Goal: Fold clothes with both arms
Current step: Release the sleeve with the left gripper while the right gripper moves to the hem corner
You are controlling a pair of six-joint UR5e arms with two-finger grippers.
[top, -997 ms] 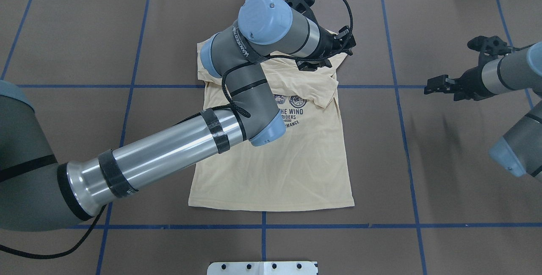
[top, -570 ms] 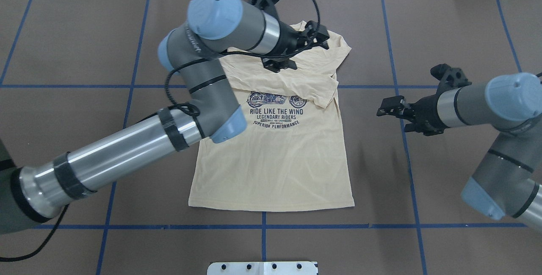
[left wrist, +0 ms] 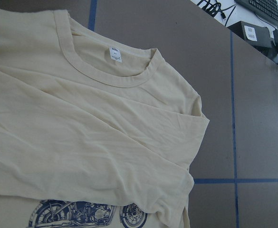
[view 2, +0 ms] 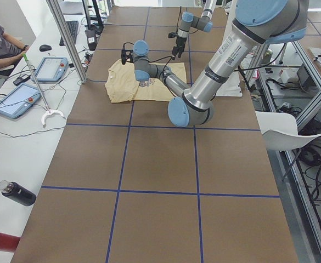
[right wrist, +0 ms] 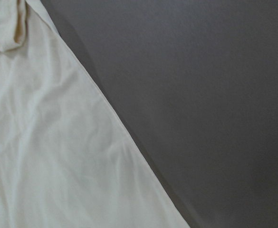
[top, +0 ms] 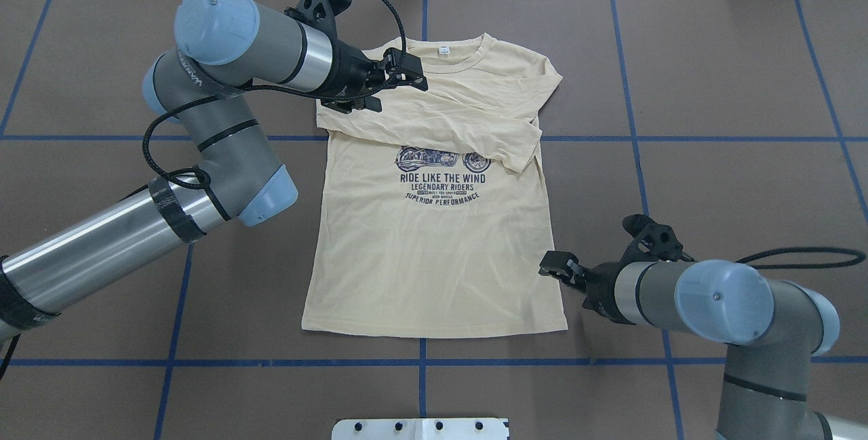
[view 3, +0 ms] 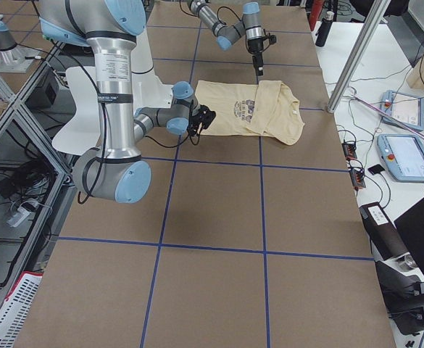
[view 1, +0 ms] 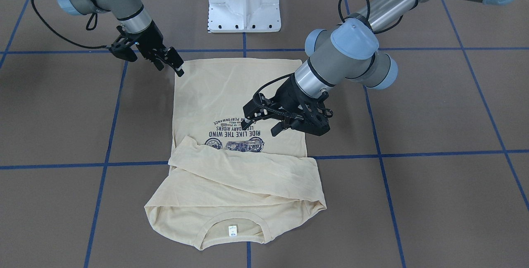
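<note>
Cream long-sleeved shirt lies flat at the overhead frame's centre, both sleeves folded across the chest. Left gripper hovers above it, spread and empty; right gripper, jaws apart, is at its lower-right edge

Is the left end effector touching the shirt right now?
Apart. The left wrist view takes in the whole neckline of the shirt from well above, so the left end effector hangs clear.
</note>
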